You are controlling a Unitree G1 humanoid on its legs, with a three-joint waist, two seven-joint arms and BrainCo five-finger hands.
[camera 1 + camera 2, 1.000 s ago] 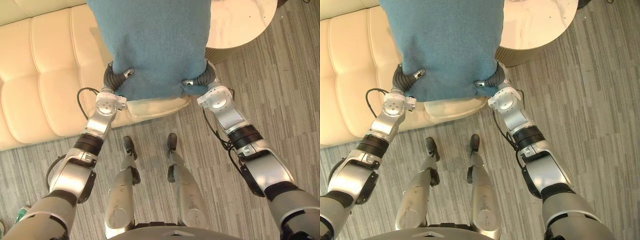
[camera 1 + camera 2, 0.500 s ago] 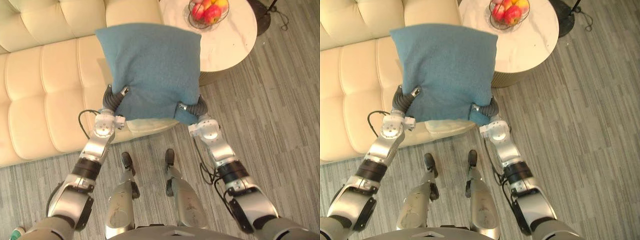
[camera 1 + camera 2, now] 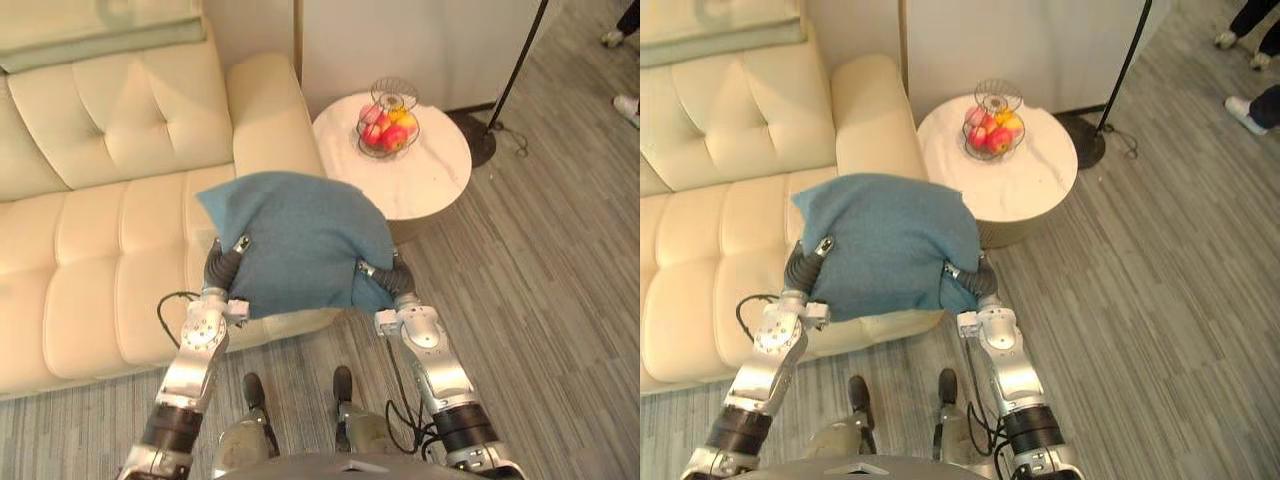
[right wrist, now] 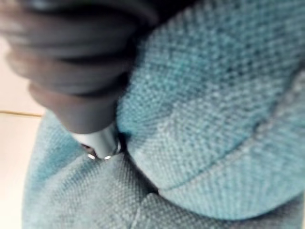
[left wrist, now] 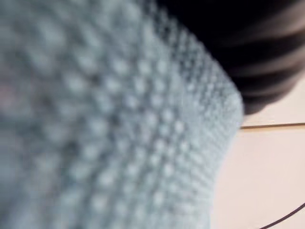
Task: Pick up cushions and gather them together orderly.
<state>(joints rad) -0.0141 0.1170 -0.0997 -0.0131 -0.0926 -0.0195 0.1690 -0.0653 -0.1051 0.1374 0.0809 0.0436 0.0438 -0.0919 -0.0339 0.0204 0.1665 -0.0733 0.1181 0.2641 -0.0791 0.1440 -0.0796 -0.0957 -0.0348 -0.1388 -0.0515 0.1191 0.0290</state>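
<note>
Left eye view: blue cushion is off the sofa and held in the air between both hands, over the seat's front edge at the armrest end. It sits tilted, top edge leaning toward the backrest.

Left hand grips the lower left corner. Its thumb lies on the near face and its other fingers are hidden behind the fabric. Right hand grips the lower right corner the same way. Right wrist view shows a silver finger dug into the weave, with fabric bunched around it. Left wrist view shows the knit pressed right up against the hand's dark cover, cream sofa past it.

Round tabletop stands just beside the armrest. A wire fruit basket with red and yellow fruit sits near its far edge. Floor lamp pole rises from the floor behind the table. A pale green pad lies along the top of the backrest; can't tell if it's a cushion, a throw or part of the sofa itself. A person's shoe shows on the floor well off to the right.
</note>
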